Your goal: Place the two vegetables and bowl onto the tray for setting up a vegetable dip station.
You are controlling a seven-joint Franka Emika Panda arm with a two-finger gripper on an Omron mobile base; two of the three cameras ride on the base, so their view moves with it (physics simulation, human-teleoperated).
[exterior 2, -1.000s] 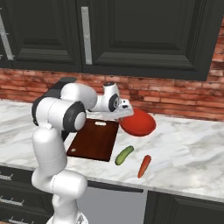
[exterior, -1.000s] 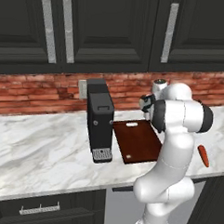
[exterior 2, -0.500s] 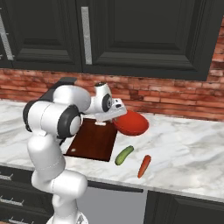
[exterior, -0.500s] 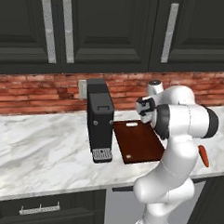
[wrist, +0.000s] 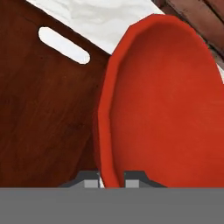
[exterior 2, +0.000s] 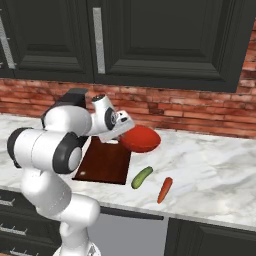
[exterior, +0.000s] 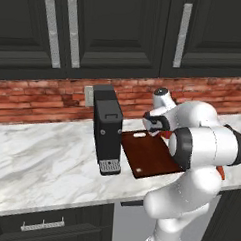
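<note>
Bench: white marbled top below a red brick wall; carries every item listed here.
Arm: white, folded at the elbow and reaching forward over the tray, wrist turned so the hand points toward the bowl's side of the tray.
Black appliance: tall box, upright, touching or just beside the tray's edge on the side away from the bowl.
Tray: flat dark reddish-brown board, pale handle slot at the end nearer the wall; nothing rests on it yet.
Bowl: bright red, tilted, held up off the bench just beside the tray's edge and partly overhanging it near the handle-slot end.
Fingers: closed on the bowl's rim, one tip on each side of the rim in the hand view; gap only as wide as the wall.
Cucumber: green, lying on the bench near the tray's front corner, on the bowl's side.
Carrot: orange-red, on the bench just beyond the cucumber from the tray, apart from it.
Step in hand: judged to be carrying the bowl to the tray; first of three placements, none complete.
Next move: bring the bowl fully over the board, level it, lower until its base sits flat, then open. Placing it toward the slot end would leave room for both vegetables.
Risk: a rim-only hold on a tilted bowl may slip or let it swing.
</note>
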